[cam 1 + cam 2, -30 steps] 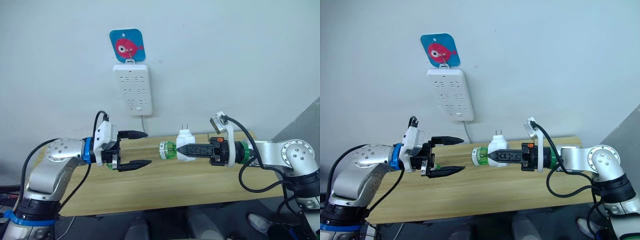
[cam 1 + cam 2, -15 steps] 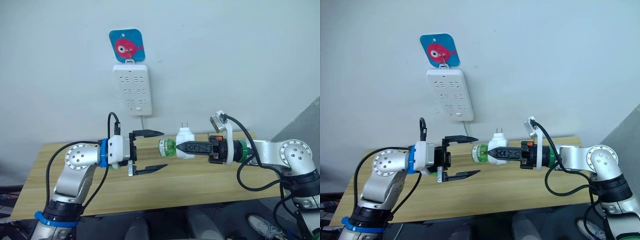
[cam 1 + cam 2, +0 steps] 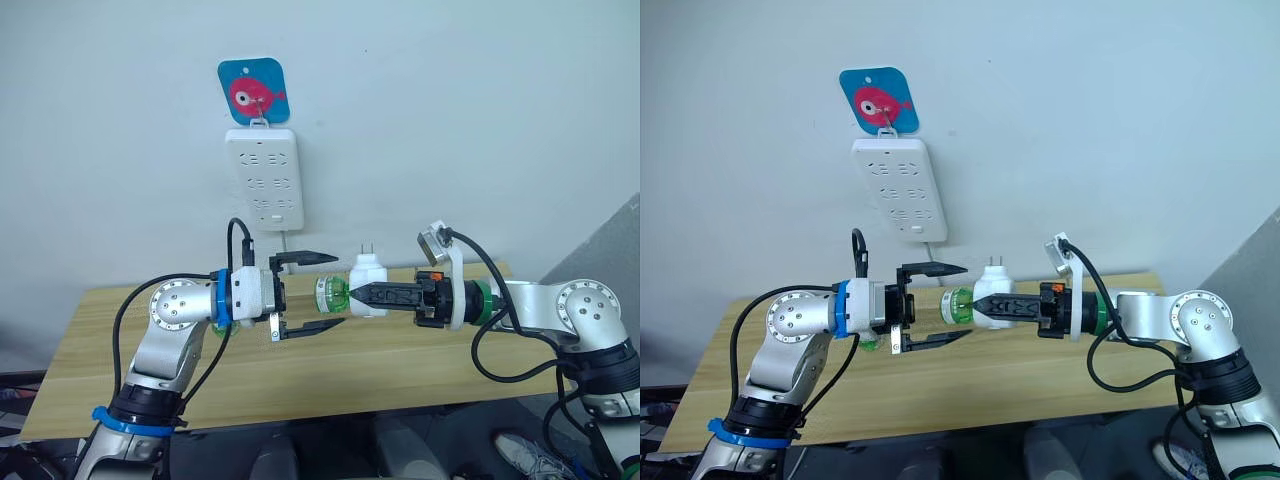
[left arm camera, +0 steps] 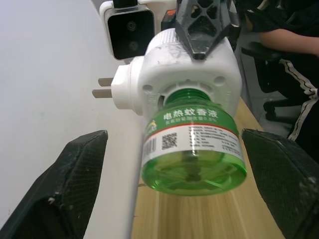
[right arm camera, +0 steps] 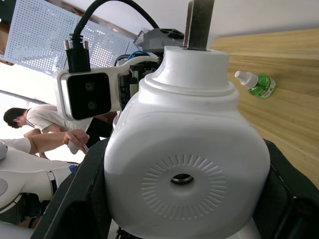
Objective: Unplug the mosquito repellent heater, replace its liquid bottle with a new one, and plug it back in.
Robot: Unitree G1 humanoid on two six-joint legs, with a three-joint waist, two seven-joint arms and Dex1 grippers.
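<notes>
Left gripper (image 3: pixel 330 290) has moved in since a second ago, fingers open and now either side of the green bottle (image 3: pixel 333 296) on the heater (image 3: pixel 369 287), which the right gripper (image 3: pixel 362 294) grips above the tabletop (image 3: pixel 400 370).

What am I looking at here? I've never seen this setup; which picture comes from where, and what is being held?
A two-armed humanoid robot works over a long wooden table. Two pictures come from its head, two from cameras on its wrists. Its right hand grips a small white rounded plastic heater, unplugged, with a green liquid bottle screwed in. Its left hand is open, its fingers either side of that bottle. A white multi-socket power strip hangs on the wall. Another small green bottle lies on the table.
</notes>
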